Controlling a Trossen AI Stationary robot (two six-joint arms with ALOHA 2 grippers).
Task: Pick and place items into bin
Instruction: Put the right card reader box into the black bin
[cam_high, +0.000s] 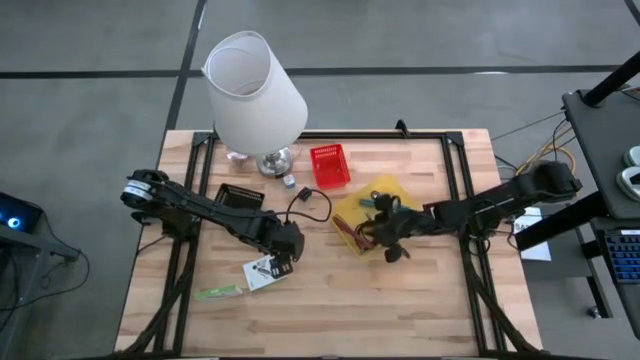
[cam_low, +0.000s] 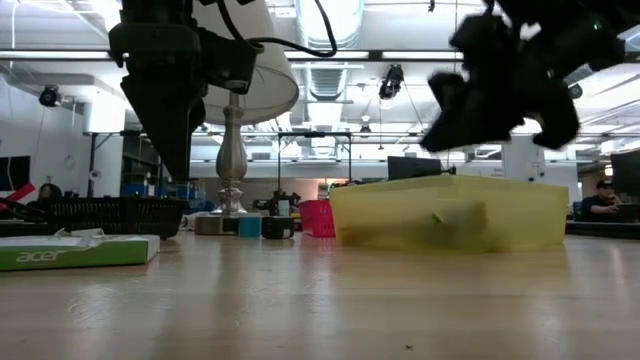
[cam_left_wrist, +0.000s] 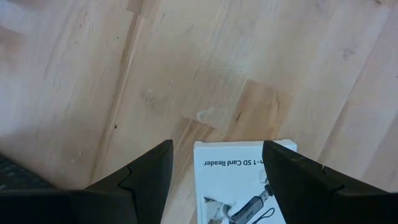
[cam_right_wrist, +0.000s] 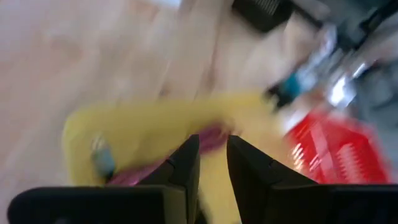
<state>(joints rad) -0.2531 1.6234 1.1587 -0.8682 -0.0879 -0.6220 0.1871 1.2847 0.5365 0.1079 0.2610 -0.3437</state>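
Observation:
The yellow bin (cam_high: 385, 195) stands right of the table's middle and holds a maroon tie (cam_right_wrist: 134, 174) and a teal piece (cam_right_wrist: 102, 158). My right gripper (cam_high: 392, 240) hovers at the bin's near side, slanting down toward it. A narrow gap shows between its fingers (cam_right_wrist: 212, 149) and nothing shows in that gap. My left gripper (cam_high: 284, 252) points down, open, just above the white card packet (cam_left_wrist: 242, 186), which lies flat on the table (cam_high: 262, 272). Its fingers stand over the packet's far end without touching it. A green strip (cam_high: 218, 292) lies flat left of the packet.
A big white lamp (cam_high: 255, 90) stands at the far left-middle, with a red basket (cam_high: 329, 167) to its right. A black tray (cam_high: 238, 197) lies behind the left arm. A tiny cube (cam_high: 288, 181) lies between lamp and bin.

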